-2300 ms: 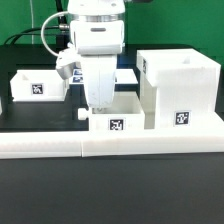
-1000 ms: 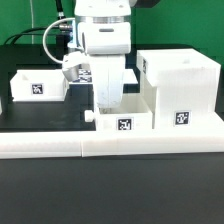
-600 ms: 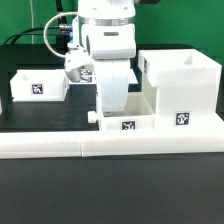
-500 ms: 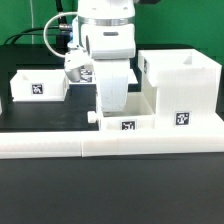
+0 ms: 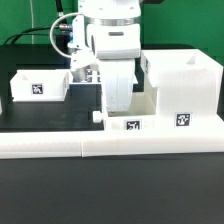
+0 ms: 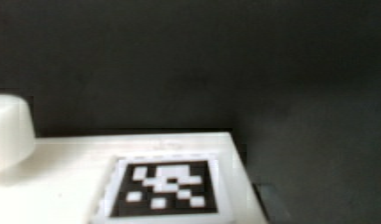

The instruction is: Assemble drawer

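Note:
The tall white hollow housing (image 5: 186, 85) stands at the exterior view's right, with a tag on its front. A small white tray (image 5: 146, 122) with a knob (image 5: 98, 116) sits against the housing's left side. My gripper (image 5: 119, 107) reaches down into this tray with its fingers close together on a wall; the fingertips are hidden behind the tray's front wall. The second tray (image 5: 38, 86) sits apart at the left. The wrist view shows a blurred white face with a tag (image 6: 169, 187) and a white round knob (image 6: 6, 135); no fingers show there.
Long low white border bars (image 5: 60, 143) run along the front, touching the tray and the housing. Black cables (image 5: 58, 35) hang behind the arm at the back left. The tabletop is black.
The gripper and the tray in it have slid together toward the exterior view's right, along the border bar, up to the housing. The housing has shifted slightly right; the second tray has not moved.

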